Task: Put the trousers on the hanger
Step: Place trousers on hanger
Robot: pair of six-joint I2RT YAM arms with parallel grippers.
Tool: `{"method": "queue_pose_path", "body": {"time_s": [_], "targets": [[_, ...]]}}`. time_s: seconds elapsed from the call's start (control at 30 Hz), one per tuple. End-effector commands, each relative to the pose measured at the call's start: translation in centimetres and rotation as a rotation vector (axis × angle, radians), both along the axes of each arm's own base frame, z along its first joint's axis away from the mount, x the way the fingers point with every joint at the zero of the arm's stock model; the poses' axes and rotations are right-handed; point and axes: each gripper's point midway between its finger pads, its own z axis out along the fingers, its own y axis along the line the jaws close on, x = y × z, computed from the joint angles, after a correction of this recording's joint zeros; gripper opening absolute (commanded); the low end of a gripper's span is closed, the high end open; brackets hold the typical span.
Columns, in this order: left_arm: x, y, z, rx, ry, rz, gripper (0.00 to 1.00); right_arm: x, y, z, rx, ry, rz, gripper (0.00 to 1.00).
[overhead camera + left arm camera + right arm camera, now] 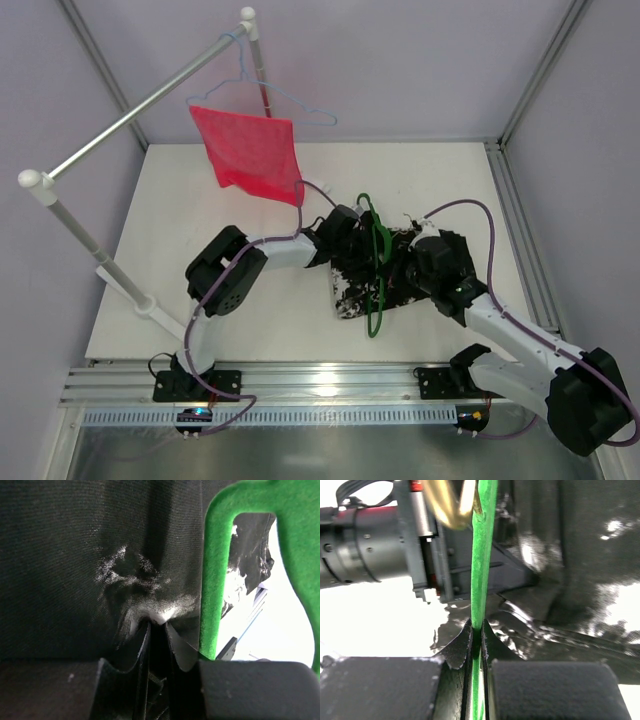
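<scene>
Black fingertips (136, 654) of the left gripper (158, 628) stood almost together, pinching a puckered fold of the trousers (70, 565), whose dark weave with a white splotch filled most of that wrist view. Just right of the pinch ran a limb of the green hanger (214, 580), upright and curving over at the top.

On the other wrist, the right gripper (476, 630) was clamped on a thin green bar of the hanger, which rose straight up from between its fingertips (455, 650). Mottled fabric lay behind and to the right, and the left arm's grey wrist (370, 545) showed at the left.

From above, the trousers lay crumpled on the white table (180, 220), right of centre, between the two grippers. The hanger lay across them, one shoulder end toward the far side. Well apart, at the far left, a red cloth (250, 150) hung on a pale blue hanger (305, 108) from a rail (130, 115).
</scene>
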Motion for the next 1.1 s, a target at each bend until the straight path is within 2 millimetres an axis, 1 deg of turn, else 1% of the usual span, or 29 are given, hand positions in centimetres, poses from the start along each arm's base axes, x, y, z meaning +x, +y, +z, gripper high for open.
{"method": "queue_pose_path", "body": {"time_s": [0.0,0.07,0.13,0.17,0.2,0.23,0.27,0.33,0.4,0.43,0.47,0.5,0.6,0.67,0.77,0.83,0.97,1.07], "targets": [[-0.4,-1.0,0.0,-0.017,0.001,-0.029,0.16,0.8,3.7,5.4,0.156,-0.132,0.13,0.04],[-0.6,-1.1,0.5,-0.027,0.004,-0.037,0.16,1.1,3.5,4.8,0.148,-0.112,0.108,0.04],[-0.8,-0.5,0.7,-0.018,-0.001,-0.032,0.16,1.4,2.7,4.1,0.122,-0.096,0.062,0.04],[-0.7,-0.3,2.0,-0.028,-0.028,-0.032,0.17,1.4,2.5,4.0,0.114,-0.095,0.051,0.04],[-0.7,0.1,2.3,-0.016,-0.035,-0.029,0.18,1.2,2.1,3.6,0.098,-0.078,0.039,0.04],[-0.7,0.6,2.7,0.001,-0.04,-0.023,0.19,1.3,1.4,3.1,0.071,-0.064,0.002,0.04],[-0.7,1.3,3.8,0.016,-0.063,-0.022,0.23,1.2,1.1,3.1,0.064,-0.06,-0.012,0.04],[-1.0,1.9,4.6,0.039,-0.072,-0.022,0.25,1.1,0.5,2.7,0.039,-0.049,-0.034,0.04],[-1.8,2.5,5.2,0.045,-0.067,-0.03,0.28,1.1,0.2,2.5,0.025,-0.045,-0.043,0.04],[-2.1,2.8,5.1,0.052,-0.059,-0.029,0.29,0.9,0.1,2.3,0.02,-0.037,-0.044,0.04],[-2.8,3.2,4.6,0.077,-0.039,-0.03,0.29,0.8,0.0,2.3,0.016,-0.037,-0.046,0.04],[-2.9,3.5,4.6,0.091,-0.042,-0.03,0.29,0.8,0.0,2.4,0.02,-0.037,-0.045,0.04],[-3.6,3.9,3.8,0.125,-0.038,-0.038,0.29,0.6,0.1,2.7,0.03,-0.04,-0.042,0.04],[-3.9,3.5,3.4,0.115,-0.036,-0.046,0.29,0.6,0.0,2.8,0.029,-0.037,-0.042,0.04],[-4.6,1.9,3.0,0.075,-0.032,-0.08,0.27,0.6,0.0,2.9,0.029,-0.035,-0.047,0.04],[-5.3,1.2,2.1,0.084,-0.026,-0.098,0.26,0.6,0.0,2.7,0.027,-0.028,-0.051,0.04],[-5.9,1.2,0.4,0.108,-0.011,-0.098,0.25,0.6,0.0,2.0,0.016,-0.011,-0.052,0.04],[-6.1,1.5,-0.2,0.126,-0.006,-0.101,0.25,0.5,0.2,1.9,0.021,-0.001,-0.038,0.04]]}}
